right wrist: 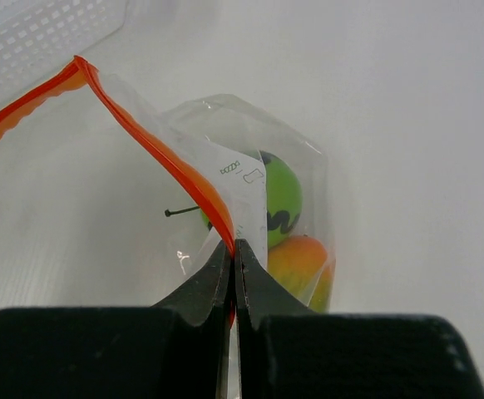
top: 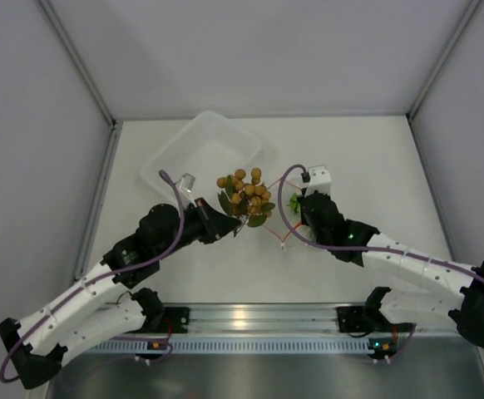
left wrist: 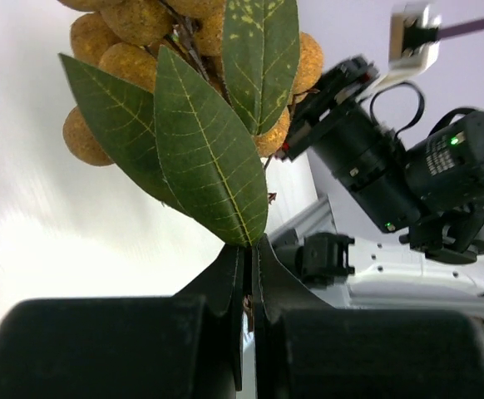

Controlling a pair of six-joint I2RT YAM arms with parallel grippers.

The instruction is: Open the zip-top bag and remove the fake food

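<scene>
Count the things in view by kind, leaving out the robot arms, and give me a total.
Brown fruit cluster with leaves: 1
Green ball: 1
Orange mango: 1
Plastic bag: 1
Clear tray: 1
Total: 5

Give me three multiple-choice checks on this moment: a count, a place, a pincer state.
1. How many toy pieces show inside the zip-top bag?
A. Two
B. None
C. Three
2. Where is the tan fruit cluster?
A. In the bag
B. In the tray
C. In the left pincer
3. The right pincer is:
A. Open
B. Shut on the bag's zip strip
C. Shut on the tray
Answers: 1 A, green ball and mango show behind the plastic; 2 C, left pincer is closed on its leaf; 3 B, it pinches the red-orange strip.
</scene>
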